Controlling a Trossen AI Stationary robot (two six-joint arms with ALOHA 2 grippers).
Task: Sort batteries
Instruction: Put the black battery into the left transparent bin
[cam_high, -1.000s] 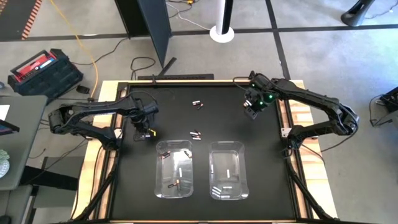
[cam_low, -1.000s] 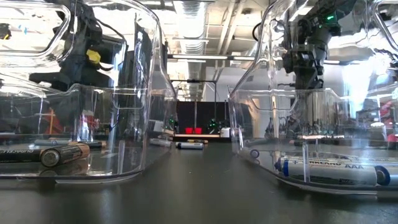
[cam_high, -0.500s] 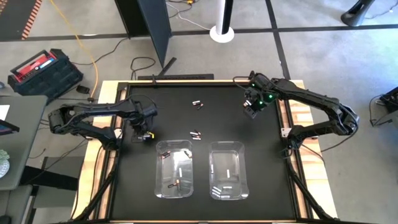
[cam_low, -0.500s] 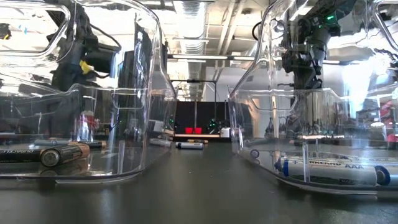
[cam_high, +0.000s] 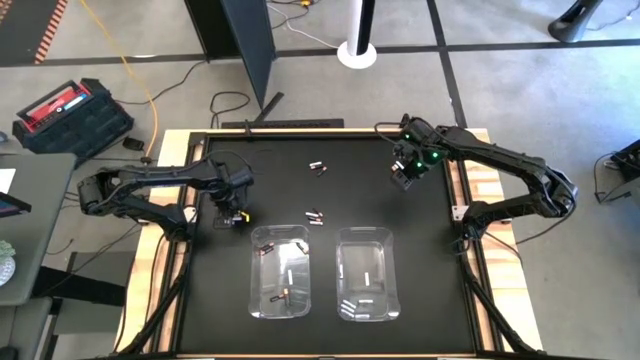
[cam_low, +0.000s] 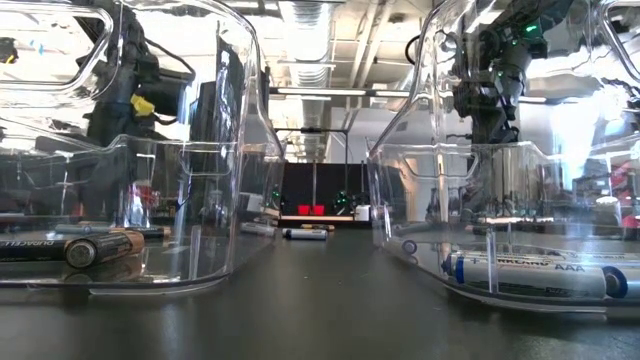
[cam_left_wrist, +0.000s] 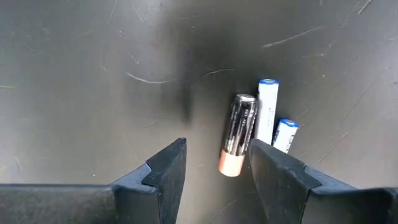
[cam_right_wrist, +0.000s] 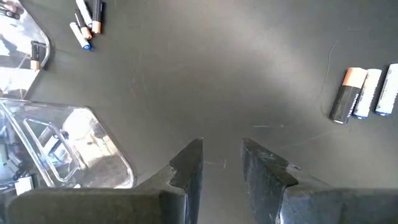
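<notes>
Batteries (cam_left_wrist: 252, 127) lie beside the left gripper (cam_left_wrist: 214, 165), fingers released. Right gripper (cam_right_wrist: 221, 158) hangs unclenched above bare worktop (cam_right_wrist: 249, 74).

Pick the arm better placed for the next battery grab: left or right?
Left, probably. The left gripper is open and low over a cluster of three batteries, the dark copper-ended one nearly between its fingers. The right gripper is open over bare mat.
</notes>
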